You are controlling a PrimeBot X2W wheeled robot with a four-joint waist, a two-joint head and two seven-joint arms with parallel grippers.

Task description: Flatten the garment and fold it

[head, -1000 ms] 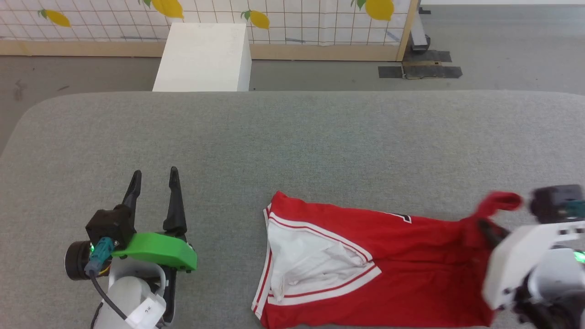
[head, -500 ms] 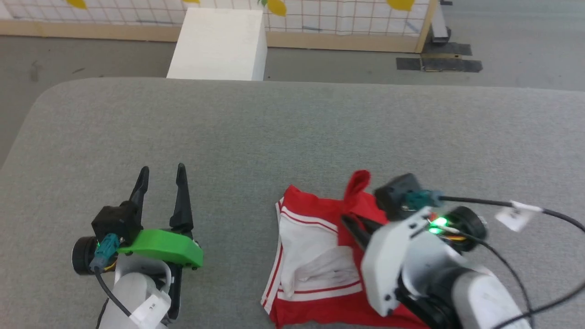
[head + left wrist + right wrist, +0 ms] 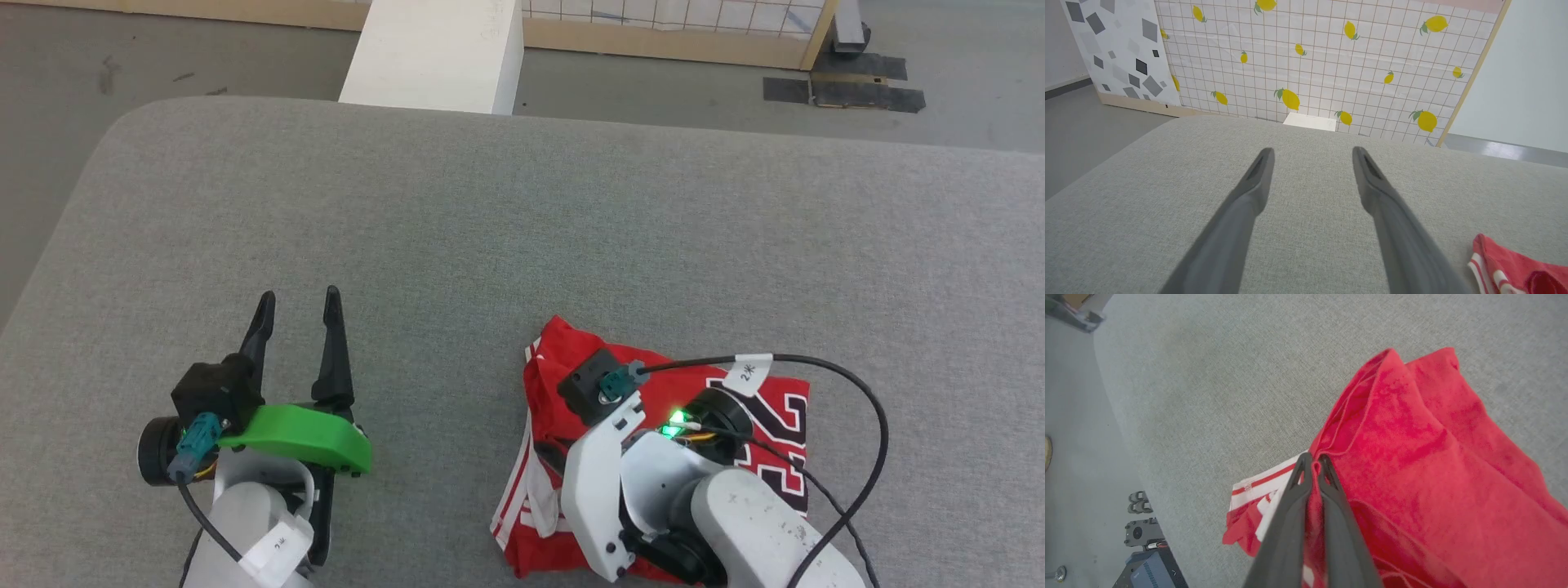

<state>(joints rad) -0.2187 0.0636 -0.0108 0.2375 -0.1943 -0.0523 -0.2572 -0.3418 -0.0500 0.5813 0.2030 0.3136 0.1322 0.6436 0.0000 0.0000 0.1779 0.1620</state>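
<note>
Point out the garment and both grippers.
garment (image 3: 1412, 457): right wrist view, red upper layer.
right gripper (image 3: 1314, 458): right wrist view, midway between shut fingertips.
left gripper (image 3: 1312, 150): left wrist view, midway between open fingertips.

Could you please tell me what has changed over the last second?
The right gripper, shut on one end of the garment, carried it leftward across the grey surface, folding the spread cloth over itself; black-white lettering now shows on top. The head camera also shifted. The left gripper stayed open and idle, apart from the cloth.
</note>
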